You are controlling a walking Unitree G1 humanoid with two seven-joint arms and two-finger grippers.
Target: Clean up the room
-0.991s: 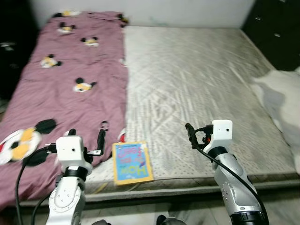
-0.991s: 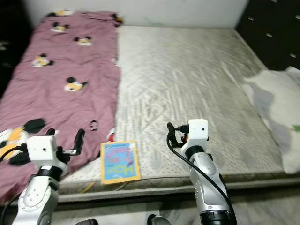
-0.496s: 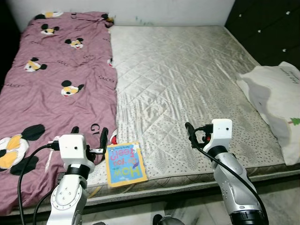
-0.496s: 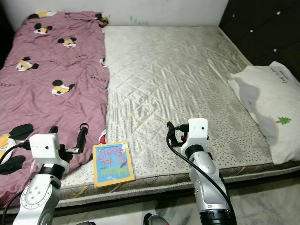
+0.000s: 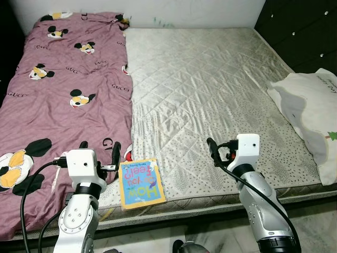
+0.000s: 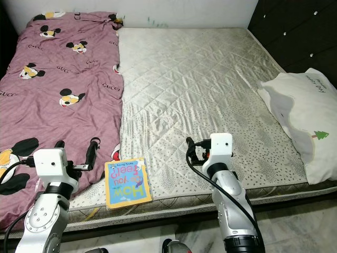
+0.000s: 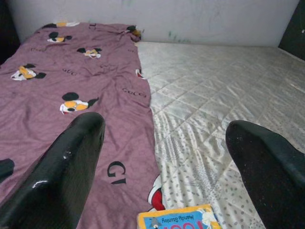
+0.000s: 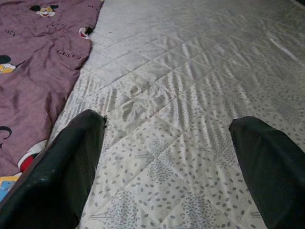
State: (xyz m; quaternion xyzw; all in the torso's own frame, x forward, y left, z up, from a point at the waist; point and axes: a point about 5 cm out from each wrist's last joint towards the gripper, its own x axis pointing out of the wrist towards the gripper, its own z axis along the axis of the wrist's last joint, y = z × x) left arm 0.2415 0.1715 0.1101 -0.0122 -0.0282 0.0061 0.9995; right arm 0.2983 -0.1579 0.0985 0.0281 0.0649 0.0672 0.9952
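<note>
You face a bare quilted mattress (image 5: 210,89) whose near edge runs just below both of your grippers, and most of its pale surface between the blanket and the pillow lies open. A purple cartoon-print blanket (image 5: 63,100) covers the mattress's left strip from the far wall down to the near edge. A small picture book (image 5: 139,183) lies flat at the near edge of the mattress, its left side touching the blanket's hem. Your left gripper (image 5: 98,155) hovers over the blanket's lower corner, just left of the book, with its two black fingers (image 7: 62,176) spread wide and holding nothing. Your right gripper (image 5: 212,152) hangs over the open middle of the mattress's near edge, well right of the book, also spread wide with empty fingers (image 8: 62,176). A white pillow (image 6: 303,118) sits on the mattress's right edge, against the headboard. A dark studded headboard stands at the mattress's right side, and a pale wall (image 5: 158,8) closes off its far end.
</note>
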